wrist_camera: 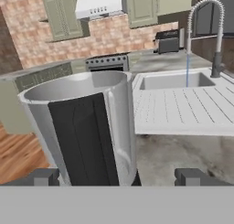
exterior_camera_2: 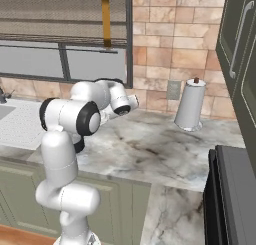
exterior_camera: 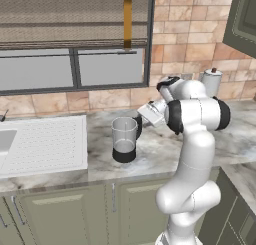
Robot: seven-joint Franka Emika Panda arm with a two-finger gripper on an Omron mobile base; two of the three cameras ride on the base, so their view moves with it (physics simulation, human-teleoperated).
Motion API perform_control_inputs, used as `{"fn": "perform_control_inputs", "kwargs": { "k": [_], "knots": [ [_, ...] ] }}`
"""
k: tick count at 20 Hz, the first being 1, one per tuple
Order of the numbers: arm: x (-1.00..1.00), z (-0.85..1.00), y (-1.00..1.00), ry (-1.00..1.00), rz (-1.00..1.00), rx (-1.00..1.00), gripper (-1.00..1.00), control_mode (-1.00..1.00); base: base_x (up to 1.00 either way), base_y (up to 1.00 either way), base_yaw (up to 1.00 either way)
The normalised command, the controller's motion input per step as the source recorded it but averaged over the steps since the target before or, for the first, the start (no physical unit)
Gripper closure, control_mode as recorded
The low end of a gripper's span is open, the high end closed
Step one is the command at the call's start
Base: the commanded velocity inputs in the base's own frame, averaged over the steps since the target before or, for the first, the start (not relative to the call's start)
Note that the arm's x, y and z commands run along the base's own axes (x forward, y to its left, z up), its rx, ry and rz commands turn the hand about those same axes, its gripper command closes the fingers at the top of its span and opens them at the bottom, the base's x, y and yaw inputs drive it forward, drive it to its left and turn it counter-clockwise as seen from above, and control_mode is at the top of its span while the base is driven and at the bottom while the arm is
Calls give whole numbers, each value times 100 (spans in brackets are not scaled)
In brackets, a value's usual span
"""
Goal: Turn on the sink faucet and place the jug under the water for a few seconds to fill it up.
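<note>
Beside jug (exterior_camera: pixel 124 139): drainboard (exterior_camera: pixel 47 144) (canister (exterior_camera: pixel 211 82) behind).

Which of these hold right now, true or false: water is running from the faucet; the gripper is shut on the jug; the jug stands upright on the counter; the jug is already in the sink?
1. Water is running: true. A thin blue stream of water falls from the sink faucet into the sink.
2. Gripper shut on the jug: false. The gripper is open, fingertips either side of the jug.
3. Jug upright on the counter: true.
4. Jug in the sink: false. It stands on the marble counter, beside the drainboard.
</note>
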Motion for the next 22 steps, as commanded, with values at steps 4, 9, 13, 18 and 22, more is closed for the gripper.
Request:
{"fn": "perform_control_inputs", "kwargs": {
  "k": [4, 9, 13, 18, 22],
  "knots": [
    [0, 0, 17, 0, 0, 0, -100, -100, 0, 0, 0],
    [0, 0, 22, 0, 0, 0, -100, -100, 0, 0, 0],
    [0, -7, 26, 0, 0, 0, -100, -100, 0, 0, 0],
    [0, -28, 25, 2, 0, 0, -100, -100, 0, 0, 0],
    [0, -29, 27, 1, 0, 0, -100, -100, 0, 0, 0]
  ]
}}
